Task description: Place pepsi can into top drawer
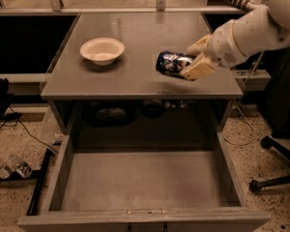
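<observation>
The pepsi can (pixel 170 64) is dark blue with white markings and lies on its side in my gripper (pixel 194 59), lifted a little above the right part of the grey tabletop (pixel 135 37). The cream fingers (pixel 198 70) are shut on the can's right end. The white arm comes in from the upper right. The top drawer (pixel 140 180) is pulled fully open below the tabletop, toward the camera; its flat grey floor holds nothing.
A cream-white bowl (pixel 102 50) sits on the left part of the tabletop. A dark shelf (pixel 130 112) with some items lies under the tabletop. Cables and plastic bottles (pixel 9 166) lie on the floor at left; a chair base (pixel 275 178) stands at right.
</observation>
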Available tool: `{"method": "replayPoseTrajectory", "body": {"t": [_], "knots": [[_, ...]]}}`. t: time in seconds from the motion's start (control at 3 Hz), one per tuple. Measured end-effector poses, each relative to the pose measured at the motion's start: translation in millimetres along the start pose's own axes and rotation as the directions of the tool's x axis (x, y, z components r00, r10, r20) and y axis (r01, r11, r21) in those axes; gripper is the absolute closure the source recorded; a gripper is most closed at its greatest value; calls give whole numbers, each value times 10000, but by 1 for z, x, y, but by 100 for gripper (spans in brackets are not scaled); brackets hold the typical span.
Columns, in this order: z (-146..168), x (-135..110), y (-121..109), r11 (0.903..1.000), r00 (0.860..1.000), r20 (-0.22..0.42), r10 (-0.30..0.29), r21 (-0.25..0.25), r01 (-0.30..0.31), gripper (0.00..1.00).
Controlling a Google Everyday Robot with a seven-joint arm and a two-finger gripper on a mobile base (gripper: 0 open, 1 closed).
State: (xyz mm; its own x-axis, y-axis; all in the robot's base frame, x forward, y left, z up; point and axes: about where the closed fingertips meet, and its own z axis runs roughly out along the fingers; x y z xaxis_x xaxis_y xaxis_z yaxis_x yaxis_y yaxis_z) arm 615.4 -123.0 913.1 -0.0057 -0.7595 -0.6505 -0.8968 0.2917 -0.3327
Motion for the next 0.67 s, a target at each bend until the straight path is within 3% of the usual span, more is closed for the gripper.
{"method": "replayPoseTrajectory", "body": {"t": [0.67], "knots": [[-35, 38, 108, 9989, 9993, -270, 264, 402, -253, 100]]}}
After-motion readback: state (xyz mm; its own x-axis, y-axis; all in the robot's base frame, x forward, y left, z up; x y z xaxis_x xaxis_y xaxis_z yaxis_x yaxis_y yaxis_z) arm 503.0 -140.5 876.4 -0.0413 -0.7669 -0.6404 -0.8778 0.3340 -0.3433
